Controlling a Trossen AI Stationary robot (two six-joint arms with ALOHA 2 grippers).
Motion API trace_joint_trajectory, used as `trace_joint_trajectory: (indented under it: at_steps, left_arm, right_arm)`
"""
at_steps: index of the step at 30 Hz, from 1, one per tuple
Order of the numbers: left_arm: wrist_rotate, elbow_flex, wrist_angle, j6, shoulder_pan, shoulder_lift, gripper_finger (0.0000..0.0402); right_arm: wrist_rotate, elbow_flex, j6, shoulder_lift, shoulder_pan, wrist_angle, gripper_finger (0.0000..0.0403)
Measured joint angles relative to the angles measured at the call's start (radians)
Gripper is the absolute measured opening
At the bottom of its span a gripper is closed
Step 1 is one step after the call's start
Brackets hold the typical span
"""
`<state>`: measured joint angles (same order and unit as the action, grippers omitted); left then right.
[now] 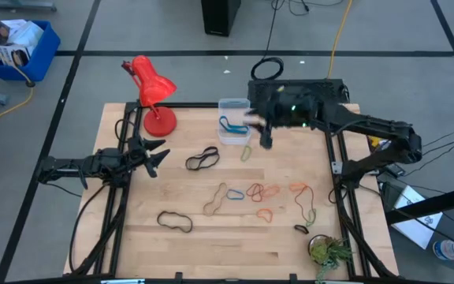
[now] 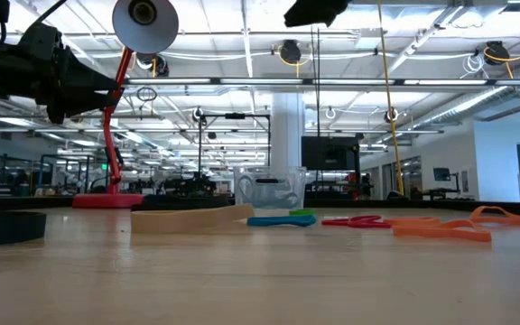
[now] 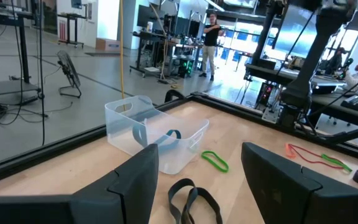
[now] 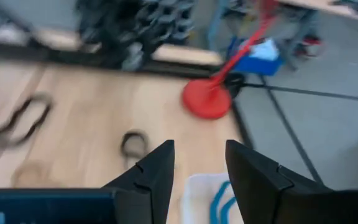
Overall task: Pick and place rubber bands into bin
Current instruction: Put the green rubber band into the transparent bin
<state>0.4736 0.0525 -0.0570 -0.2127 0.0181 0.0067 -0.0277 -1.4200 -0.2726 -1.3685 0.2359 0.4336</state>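
Note:
The clear bin stands at the table's far middle with a blue rubber band lying in it. Several rubber bands lie flat on the wood: a black one, an olive one, a tan and blue pair, orange and red ones, and another black one. My right gripper hovers high just over the bin's right side, open, with nothing between its fingers. My left gripper waits open at the table's left, pointing level toward the black band.
A red desk lamp stands at the far left of the table. A small green plant sits at the near right corner. A black cable coil lies on the floor beyond the far edge, and a blue crate stands far left.

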Motion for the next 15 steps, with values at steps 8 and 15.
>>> trace_joint_trajectory:
  at_steps: [8,15]
  left_arm:
    - [-0.001,0.000,-0.003,0.000,0.000,0.000,0.0237]
    - [-0.002,0.001,-0.008,0.000,0.000,0.000,0.0237]
  right_arm:
    - [0.000,0.000,-0.025,-0.166,-0.084,0.078,0.0141]
    - [0.001,0.000,0.022,-0.316,-0.087,0.271,0.0141]
